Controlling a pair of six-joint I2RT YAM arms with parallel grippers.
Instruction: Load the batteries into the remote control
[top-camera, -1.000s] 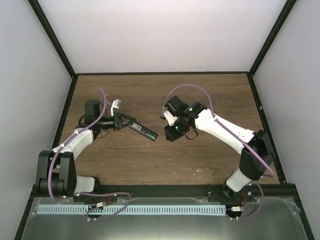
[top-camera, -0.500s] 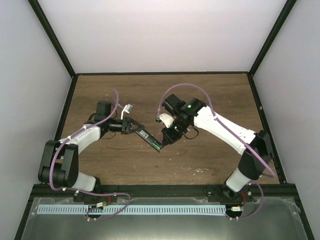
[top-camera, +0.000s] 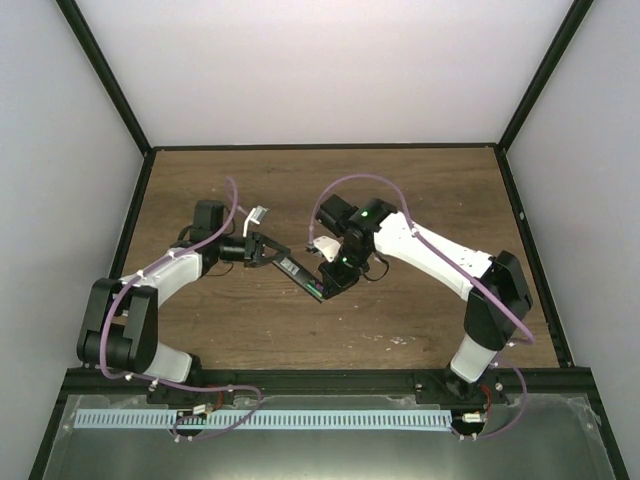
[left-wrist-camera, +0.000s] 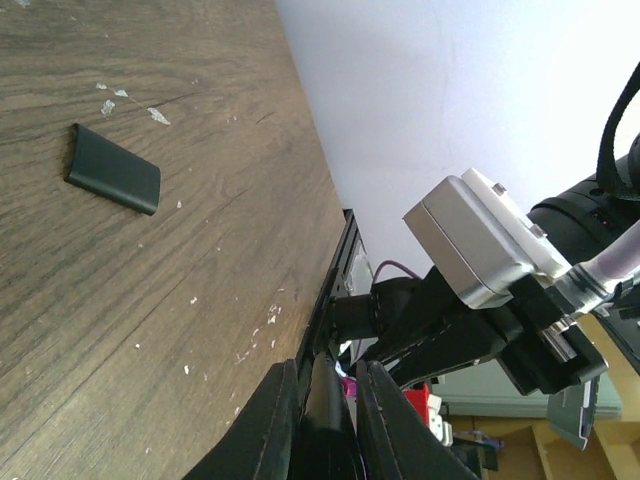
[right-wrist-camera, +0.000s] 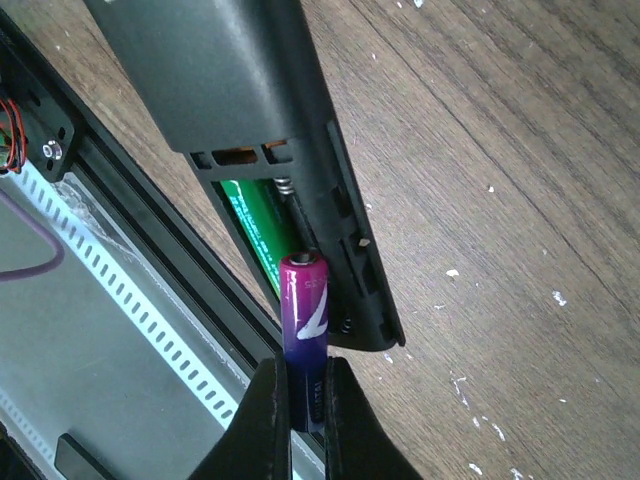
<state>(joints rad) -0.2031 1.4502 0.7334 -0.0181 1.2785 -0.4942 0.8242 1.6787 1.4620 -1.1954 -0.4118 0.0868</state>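
While the wooden table (top-camera: 400, 190) takes up most of the overhead view, all the action is in the middle of it. The left arm (top-camera: 160, 275) and right arm (top-camera: 440, 255) both reach inward and meet there.

The left gripper (top-camera: 272, 256) is clamped on one end of the remote control (top-camera: 300, 272). The black bar sticks out from it toward the right arm, and the wrist view shows the fingers tight on both sides of it. It looks held up off the wood, though I can't say for sure.

Over on the bare table, well apart from everything else, lies the small black cover piece (left-wrist-camera: 112, 180), flat on the wood.

The remote's back is open, so you can see straight into the battery bay (right-wrist-camera: 300, 215). The green battery (right-wrist-camera: 255, 225) is already lying in one slot.

The right gripper (right-wrist-camera: 300, 378) has its jaws closed on the lower half of the purple battery (right-wrist-camera: 304, 300). The battery's free end pokes into the near end of the bay, right beside the green one, at the empty slot. Whether that tip touches the bay floor, I can't tell.
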